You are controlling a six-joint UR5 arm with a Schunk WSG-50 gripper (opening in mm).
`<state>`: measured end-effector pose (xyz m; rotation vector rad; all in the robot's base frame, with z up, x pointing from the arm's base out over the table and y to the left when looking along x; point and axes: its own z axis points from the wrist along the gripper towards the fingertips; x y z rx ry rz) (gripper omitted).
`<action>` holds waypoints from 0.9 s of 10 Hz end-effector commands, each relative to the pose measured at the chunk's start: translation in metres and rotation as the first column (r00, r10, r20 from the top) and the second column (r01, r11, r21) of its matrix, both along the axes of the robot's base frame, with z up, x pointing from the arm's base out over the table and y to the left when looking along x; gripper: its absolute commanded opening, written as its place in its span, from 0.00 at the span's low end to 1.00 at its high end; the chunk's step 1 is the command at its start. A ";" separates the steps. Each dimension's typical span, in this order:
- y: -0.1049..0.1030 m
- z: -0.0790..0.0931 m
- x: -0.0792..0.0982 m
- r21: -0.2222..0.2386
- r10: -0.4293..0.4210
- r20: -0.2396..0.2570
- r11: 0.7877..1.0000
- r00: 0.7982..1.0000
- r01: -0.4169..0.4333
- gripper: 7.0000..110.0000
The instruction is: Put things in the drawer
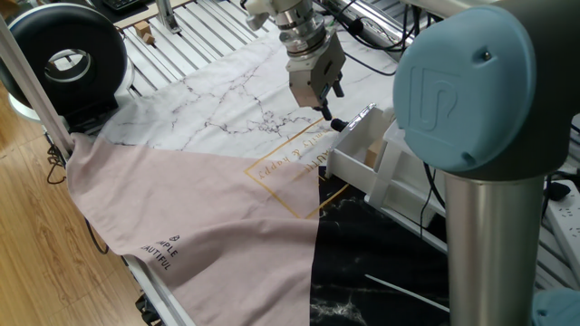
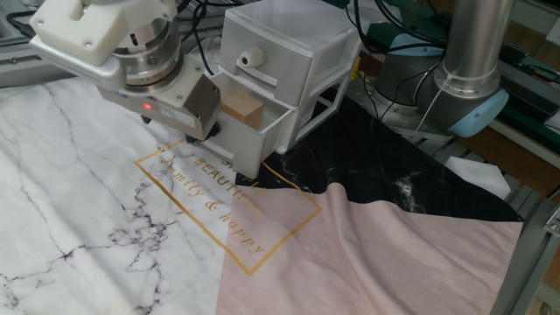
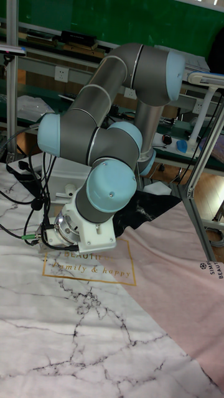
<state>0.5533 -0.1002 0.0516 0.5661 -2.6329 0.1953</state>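
Observation:
The white drawer (image 1: 349, 156) (image 2: 262, 140) is pulled out of the bottom of the white cabinet (image 2: 289, 39). A light-tan wooden cube (image 2: 242, 108) (image 1: 371, 158) rests inside it. My gripper (image 1: 327, 112) (image 2: 206, 131) hangs low right at the drawer's front. Its dark fingers are held apart just beside the small black knob (image 1: 337, 125). Nothing is held. In the other fixed view the gripper body hides the knob. In the tall fixed view the arm's wrist (image 3: 93, 233) covers the gripper and the drawer.
The cabinet's upper drawer (image 2: 280, 66), with a white knob, is closed. One cloth with white marble-print, pink and black marble sections covers the table. A black round device (image 1: 63, 59) stands at the far left. The arm's base (image 2: 472, 87) rises behind the cabinet.

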 end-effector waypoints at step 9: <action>0.002 -0.010 -0.012 0.010 -0.072 -0.058 0.997 0.996 0.073 0.57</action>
